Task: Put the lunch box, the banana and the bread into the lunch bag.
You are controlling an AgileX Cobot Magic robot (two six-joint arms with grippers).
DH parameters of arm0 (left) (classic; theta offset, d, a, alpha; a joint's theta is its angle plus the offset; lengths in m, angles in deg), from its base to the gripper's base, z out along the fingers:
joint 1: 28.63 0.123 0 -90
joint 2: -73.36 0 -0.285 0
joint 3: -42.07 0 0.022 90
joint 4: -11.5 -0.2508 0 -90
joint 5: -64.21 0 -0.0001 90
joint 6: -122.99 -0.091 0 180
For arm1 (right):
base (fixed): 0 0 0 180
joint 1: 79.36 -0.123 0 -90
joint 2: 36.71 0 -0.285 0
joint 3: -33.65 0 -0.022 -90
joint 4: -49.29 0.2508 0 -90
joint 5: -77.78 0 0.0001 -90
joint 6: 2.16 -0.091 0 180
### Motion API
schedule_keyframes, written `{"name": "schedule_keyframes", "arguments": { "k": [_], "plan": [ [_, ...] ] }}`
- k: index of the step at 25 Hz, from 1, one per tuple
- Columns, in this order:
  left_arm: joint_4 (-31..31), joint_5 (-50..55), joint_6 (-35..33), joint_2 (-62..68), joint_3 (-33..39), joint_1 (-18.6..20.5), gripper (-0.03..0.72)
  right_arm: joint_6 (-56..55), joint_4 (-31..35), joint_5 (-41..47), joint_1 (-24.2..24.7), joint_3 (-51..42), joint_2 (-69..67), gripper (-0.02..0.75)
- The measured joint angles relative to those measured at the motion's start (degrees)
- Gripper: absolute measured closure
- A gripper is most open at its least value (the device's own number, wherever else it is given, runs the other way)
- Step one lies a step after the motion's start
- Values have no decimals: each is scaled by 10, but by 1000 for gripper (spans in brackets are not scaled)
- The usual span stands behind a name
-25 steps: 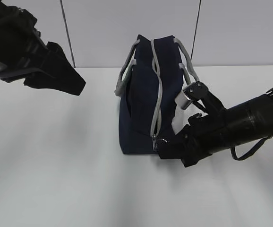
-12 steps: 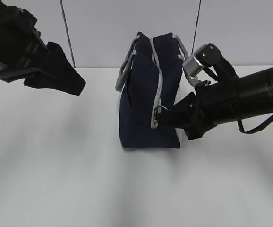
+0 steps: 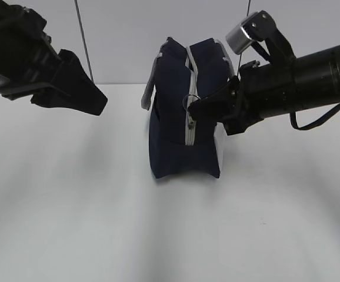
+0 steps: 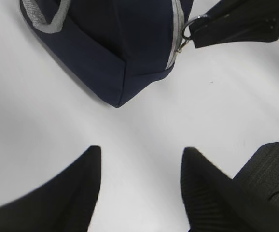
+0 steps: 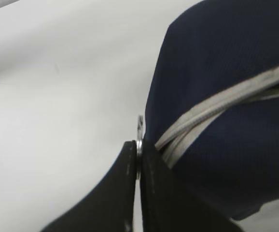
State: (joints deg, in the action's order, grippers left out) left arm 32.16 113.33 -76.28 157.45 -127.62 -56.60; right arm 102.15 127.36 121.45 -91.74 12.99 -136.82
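I'm looking at a plain white worktop (image 3: 70,205) running back to a pale panelled wall. One thing sits on it: the navy lunch bag (image 3: 176,135), upright near the middle toward the back, its grey zipper (image 3: 190,129) facing me. From the left wrist view, its bottom corner rests flat on the surface.
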Motion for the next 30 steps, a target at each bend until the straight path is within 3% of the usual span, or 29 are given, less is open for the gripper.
{"name": "schedule_keyframes", "arguments": {
  "k": [6, 13, 18, 22, 30],
  "plan": [
    [13, -15, -36, 3, 0, 0, 309, 0, -2, -7, 0, 45, 0, 754],
    [117, -67, -142, 45, 3, 0, 309, -2, -1, -25, 0, 84, 0, 754],
    [234, -145, -269, 75, 47, 0, 309, -2, 14, -68, 0, 100, 0, 754],
    [375, -203, -415, 99, 83, 0, 309, -2, 35, -96, 0, 101, 0, 754],
    [610, -257, -643, 158, 87, 1, 287, -3, 39, -85, 0, 101, 0, 754]
  ]
}}
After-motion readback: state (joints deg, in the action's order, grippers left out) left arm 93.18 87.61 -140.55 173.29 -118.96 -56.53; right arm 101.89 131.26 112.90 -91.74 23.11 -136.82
